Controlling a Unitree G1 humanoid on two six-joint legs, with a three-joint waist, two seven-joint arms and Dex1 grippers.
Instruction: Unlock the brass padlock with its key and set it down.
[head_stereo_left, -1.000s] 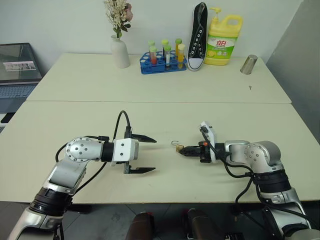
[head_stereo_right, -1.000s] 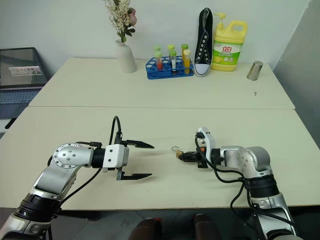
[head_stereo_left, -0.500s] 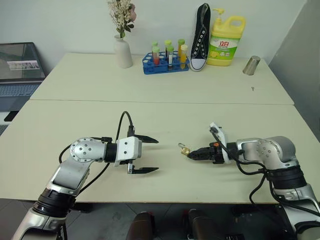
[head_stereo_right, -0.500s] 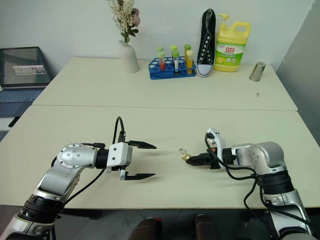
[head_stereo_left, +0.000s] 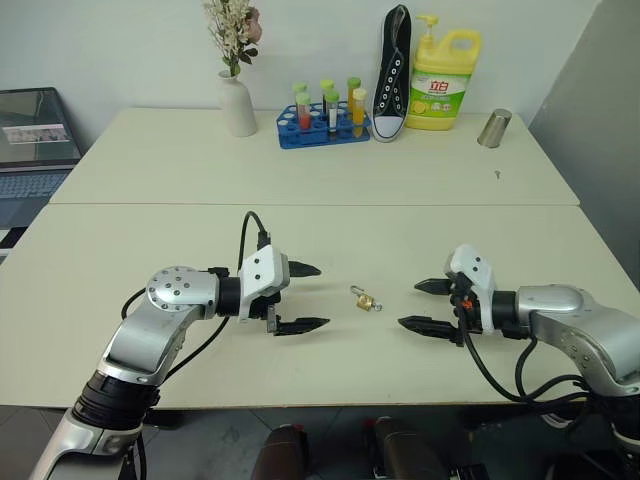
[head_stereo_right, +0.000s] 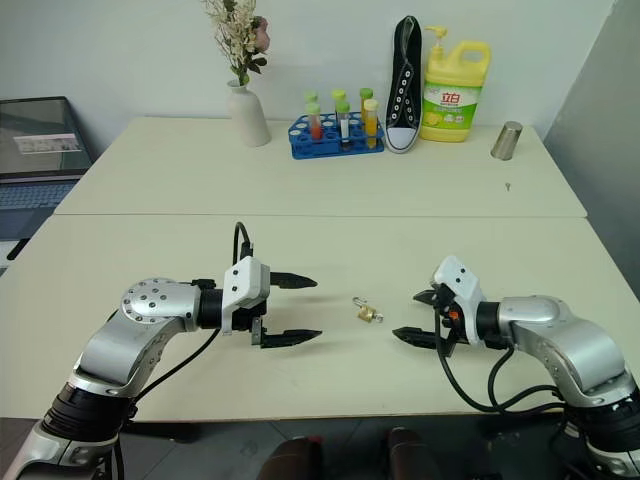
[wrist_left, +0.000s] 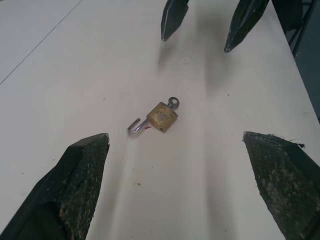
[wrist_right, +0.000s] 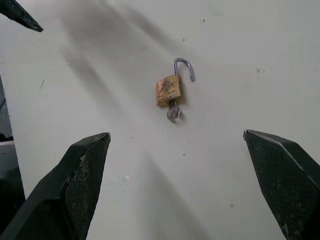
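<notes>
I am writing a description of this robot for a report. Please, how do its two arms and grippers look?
Both arms are silver-grey metal with black joint sections. The left arm has a round silver disc with small holes. Each wrist carries a white block, and a black cable loops along each arm. The left gripper and the right gripper each have two black pointed fingers; close up, the fingers look finely textured.

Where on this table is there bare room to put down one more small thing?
Bare tabletop runs between the two pincers and the far row. Crowded: that row, vase, blue tube rack, sneaker, detergent bottle, metal cup; also the gap between left pincer and right pincer, where the brass padlock lies.
</notes>
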